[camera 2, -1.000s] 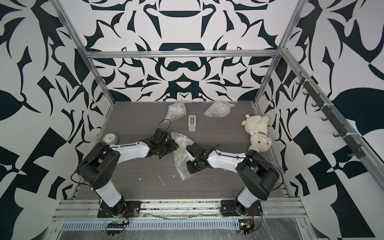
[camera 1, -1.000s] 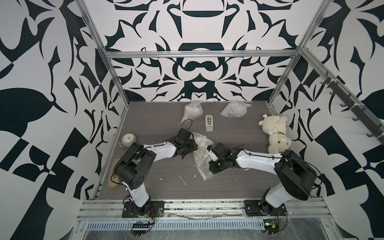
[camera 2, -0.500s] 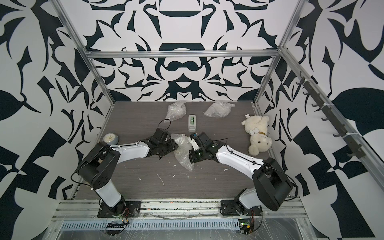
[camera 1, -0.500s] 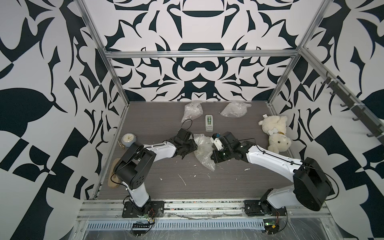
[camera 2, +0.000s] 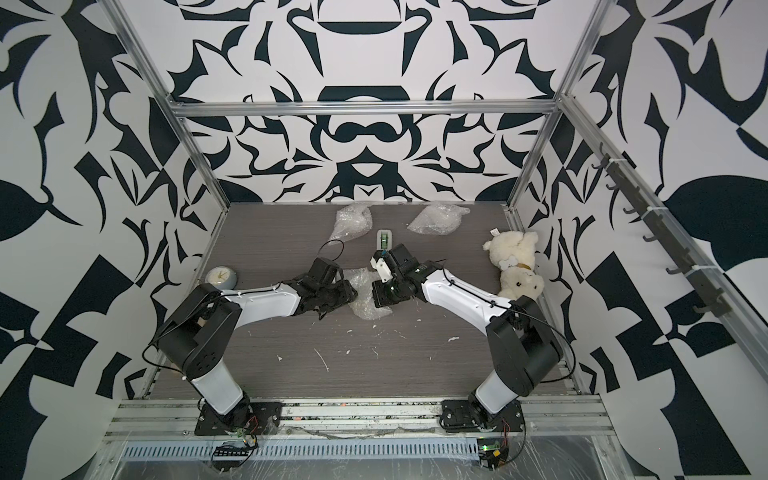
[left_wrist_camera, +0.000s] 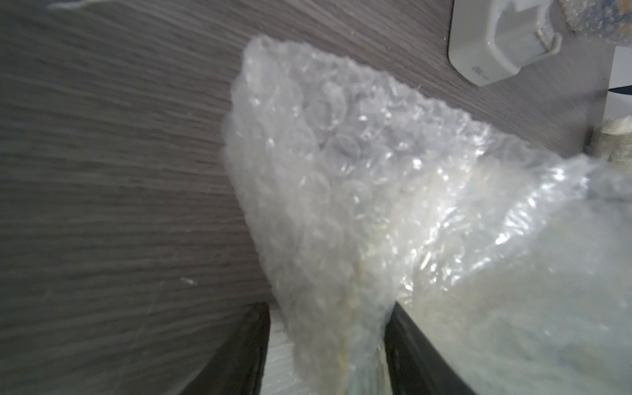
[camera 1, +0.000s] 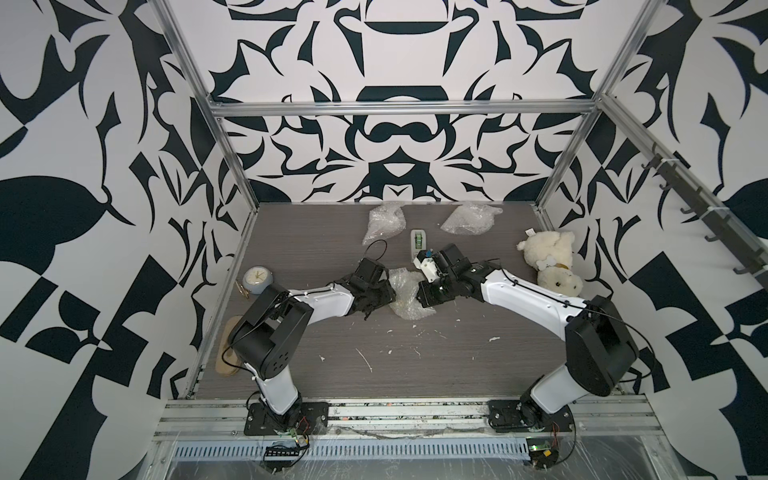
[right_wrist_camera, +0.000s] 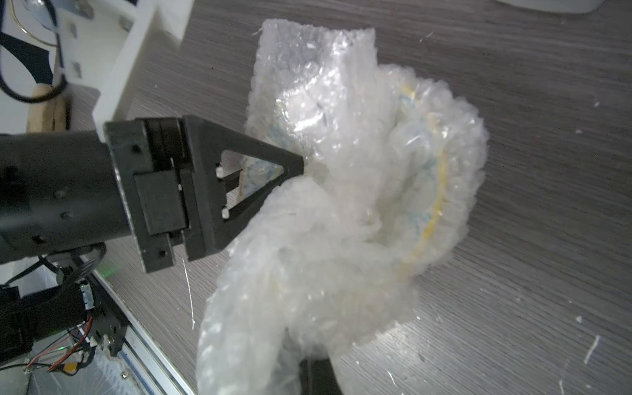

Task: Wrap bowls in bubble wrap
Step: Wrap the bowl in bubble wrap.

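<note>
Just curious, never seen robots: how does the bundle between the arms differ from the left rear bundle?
The middle bundle is pinched by the left gripper and right gripper; the left rear bundle lies untouched. A yellow-rimmed bowl shows through the middle one; the rear one's contents can't be made out. Both are crumpled clear bubble wrap.
</note>
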`<state>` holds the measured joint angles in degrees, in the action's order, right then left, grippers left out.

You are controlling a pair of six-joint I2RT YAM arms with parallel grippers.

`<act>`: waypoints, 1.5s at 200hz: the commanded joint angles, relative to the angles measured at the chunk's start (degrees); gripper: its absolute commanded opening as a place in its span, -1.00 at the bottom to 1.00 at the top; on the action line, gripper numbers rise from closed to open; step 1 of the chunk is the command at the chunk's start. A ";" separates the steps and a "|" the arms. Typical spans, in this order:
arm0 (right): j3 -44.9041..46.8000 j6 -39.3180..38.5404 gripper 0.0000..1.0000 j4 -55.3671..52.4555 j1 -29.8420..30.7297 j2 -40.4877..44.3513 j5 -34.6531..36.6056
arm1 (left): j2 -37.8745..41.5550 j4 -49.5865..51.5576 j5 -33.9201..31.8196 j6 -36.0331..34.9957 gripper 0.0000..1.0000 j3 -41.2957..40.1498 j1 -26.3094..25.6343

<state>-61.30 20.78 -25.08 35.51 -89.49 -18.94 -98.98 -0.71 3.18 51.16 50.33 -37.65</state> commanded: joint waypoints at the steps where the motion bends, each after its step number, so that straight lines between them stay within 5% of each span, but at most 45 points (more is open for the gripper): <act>1: 0.86 -1.57 -1.00 -2.99 -1.39 4.57 1.34 | -0.60 3.10 -1.15 -1.79 0.03 0.80 -0.98; 94: -9.52 -4.33 -1.00 -10.37 -2.02 -1.23 -0.04 | -1.48 7.26 -4.04 -5.51 -0.40 4.15 -3.08; 149: -14.97 -3.79 -1.00 -9.13 -2.02 -4.53 -1.02 | -3.55 11.60 -7.18 -8.85 -0.43 8.01 -5.80; 224: -25.82 -2.25 -1.00 -6.52 -2.02 -20.10 -6.27 | -5.40 13.69 -9.84 -12.55 -0.40 10.07 -9.31; 300: -23.25 -3.90 -1.00 -12.21 -2.07 -24.81 2.21 | 1.16 15.74 -15.21 -15.77 -0.38 9.25 -9.20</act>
<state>-86.32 17.89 -39.81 33.08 -113.10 -21.17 -100.90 12.64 -13.50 38.92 59.57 -45.21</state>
